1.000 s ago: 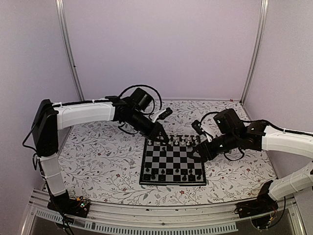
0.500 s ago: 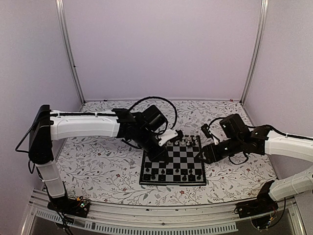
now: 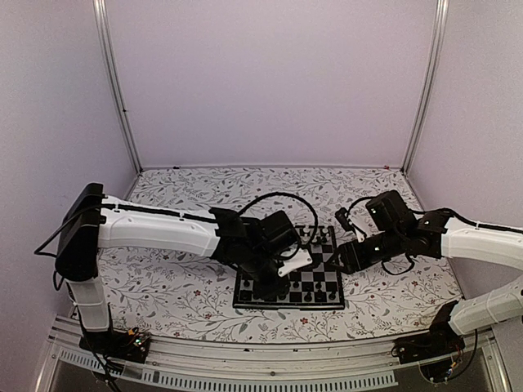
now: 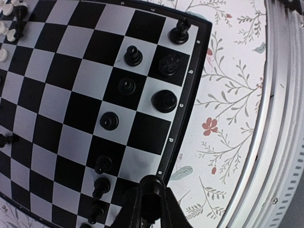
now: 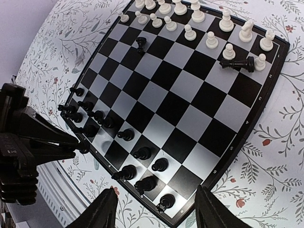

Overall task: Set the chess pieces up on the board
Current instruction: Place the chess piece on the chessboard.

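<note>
Floral cover (image 3: 180, 286): board (image 5: 190, 95) lies mid-table.
Left gripper (image 3: 268, 287): pinching a black piece (image 4: 151, 189) over the near rim.
Right gripper (image 5: 156, 213): spread, empty, beside the board.
Blocking my top view: left arm (image 3: 163, 233) across the board.

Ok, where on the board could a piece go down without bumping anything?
The board is bare across its middle rows, between the white pieces and the black pieces, except for a lone black piece just in front of the white pawns. Crowded: both end rows, the corner where a toppled black piece lies among white pawns, and the edge under the left arm.
</note>
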`<state>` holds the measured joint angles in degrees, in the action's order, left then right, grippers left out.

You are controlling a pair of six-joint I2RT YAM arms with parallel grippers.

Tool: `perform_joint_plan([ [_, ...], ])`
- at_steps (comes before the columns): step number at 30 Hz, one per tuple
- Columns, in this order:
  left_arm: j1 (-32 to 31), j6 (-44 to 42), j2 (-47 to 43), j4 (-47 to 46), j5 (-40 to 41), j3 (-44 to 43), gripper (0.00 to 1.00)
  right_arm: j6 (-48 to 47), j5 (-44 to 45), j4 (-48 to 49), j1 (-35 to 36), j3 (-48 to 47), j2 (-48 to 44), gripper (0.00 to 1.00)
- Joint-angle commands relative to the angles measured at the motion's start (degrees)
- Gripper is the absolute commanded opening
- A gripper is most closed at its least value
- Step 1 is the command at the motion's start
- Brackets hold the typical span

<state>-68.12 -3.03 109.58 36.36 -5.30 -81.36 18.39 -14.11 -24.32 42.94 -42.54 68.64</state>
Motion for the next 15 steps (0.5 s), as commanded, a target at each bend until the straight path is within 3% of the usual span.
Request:
perform_joint_plan([
  [1,-0.9,0.1,1.3,-1.1,2.0,-0.7,0.15,-0.6,-0.4,-0.4,-0.2,0.8,-0.4,0.59],
  [15,-0.9,-0.4,1.9,-2.4,4.3,-0.3,0.14,-0.2,0.1,-0.3,-0.2,1.2,-0.6,0.59],
])
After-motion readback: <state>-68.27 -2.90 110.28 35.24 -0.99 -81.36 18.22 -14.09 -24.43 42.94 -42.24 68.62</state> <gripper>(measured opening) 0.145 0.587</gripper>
